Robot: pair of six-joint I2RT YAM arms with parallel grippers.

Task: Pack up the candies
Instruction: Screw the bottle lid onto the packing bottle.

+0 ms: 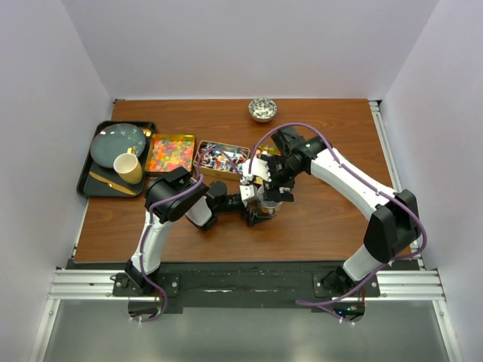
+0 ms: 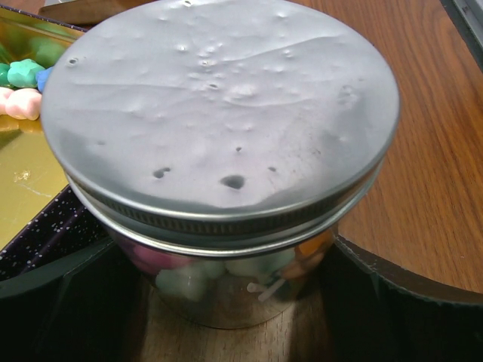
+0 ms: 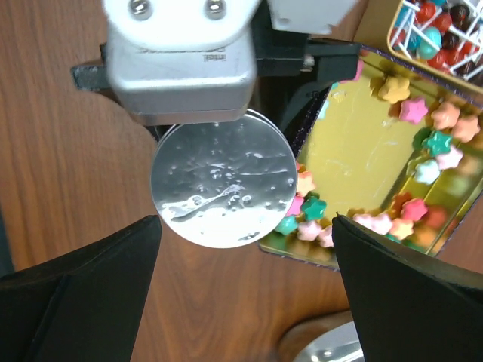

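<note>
Left gripper (image 2: 234,317) clasps a glass jar (image 2: 226,283) low down at the centre of the overhead frame, its dark fingers (image 2: 60,302) spread wide and pressed against either side of the glass. A dented metal lid (image 2: 219,121) sits on the jar, and pink, white and orange candies (image 2: 162,260) show through the glass beneath it. Right gripper (image 3: 245,226) hovers over the lid with its jaws fully apart, holding nothing and touching nothing. Just right of the jar in the right wrist frame lies a gold tin (image 3: 355,151) ringed with star-shaped sweets. Beyond its upper right corner is a second tin (image 3: 394,26) of round lollipops. In the overhead frame a third tin (image 1: 153,153) of orange-red gummies lies left of these. Farther left a black tray (image 1: 87,185) carries a blue-grey plate (image 1: 118,143) and a yellow cup (image 1: 128,167). A small bowl (image 1: 263,109) stands at the wooden table's (image 1: 332,226) far edge, top centre.
</note>
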